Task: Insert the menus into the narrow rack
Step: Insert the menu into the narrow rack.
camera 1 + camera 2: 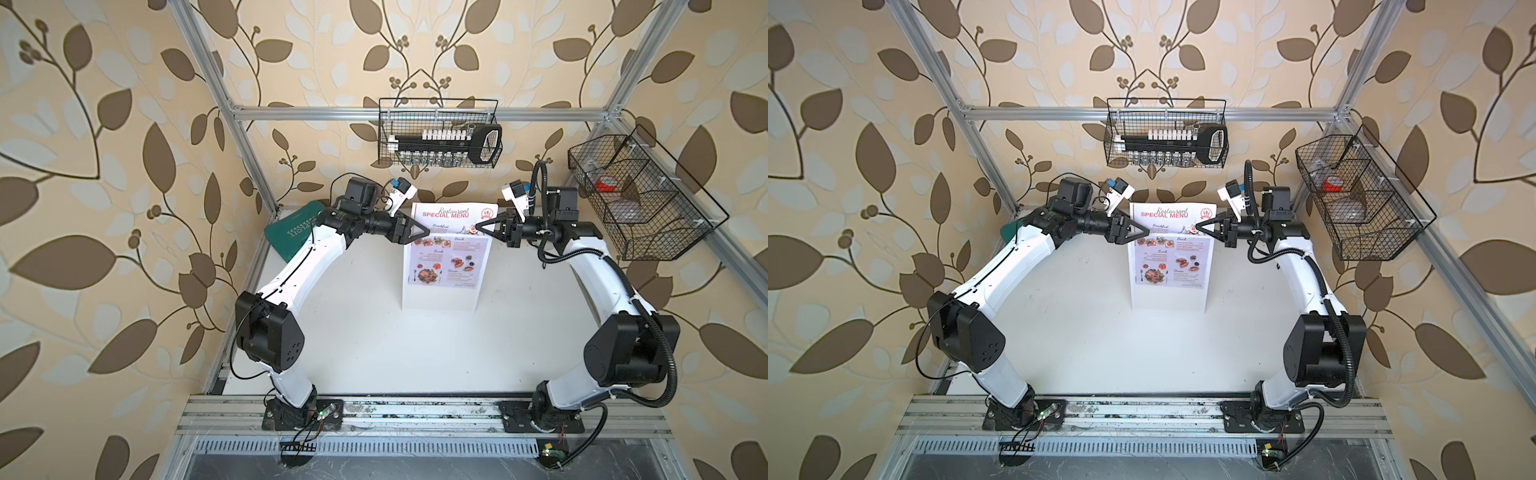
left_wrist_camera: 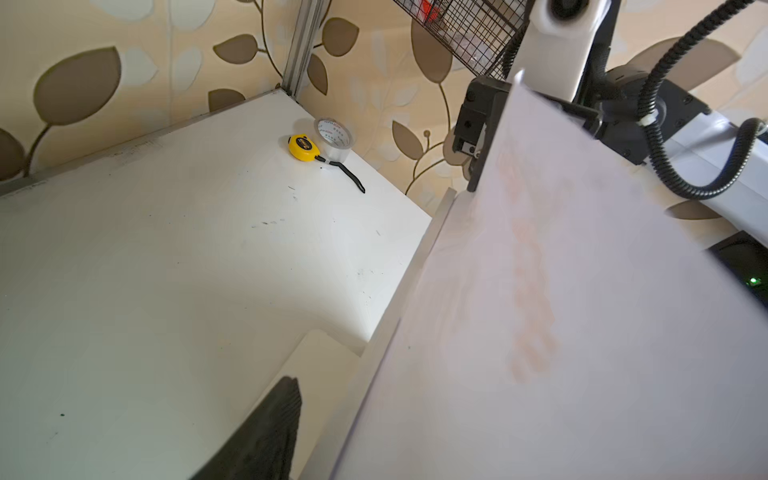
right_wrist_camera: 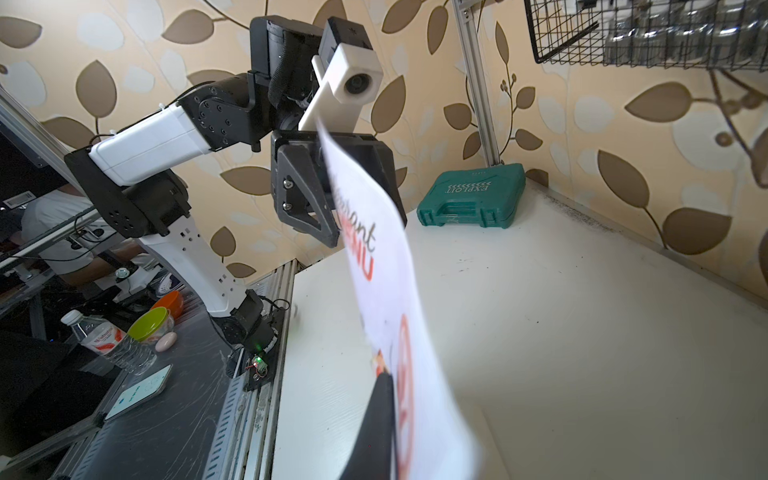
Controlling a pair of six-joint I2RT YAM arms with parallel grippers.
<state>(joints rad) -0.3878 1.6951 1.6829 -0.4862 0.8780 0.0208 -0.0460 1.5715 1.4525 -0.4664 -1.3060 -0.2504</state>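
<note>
Surface [image 1: 353, 332]: white, walled by leaf-pattern paper [image 1: 124, 166] and metal posts [image 1: 253, 166].
Right claw [image 1: 478, 227]: clamped on the menu [image 1: 451, 253] at its right edge, under the header.
Left claw [image 1: 427, 231]: at the menu's left edge, opposite; pinching or not, cannot tell.
Menu: upright mid-surface, lower part over the rack [image 1: 438, 300], header above its top edge.
Room: wide surface between the arms; green case [image 1: 291, 235] well apart, far-left corner.

White paper menu sheet [image 1: 453, 216], red "SPECIAL MENU" heading and food photos, stands upright, lower part down in the rack [image 1: 439, 300], heading sticking out above. The rack is a white panel, upright on the white table [image 1: 353, 332].
</note>
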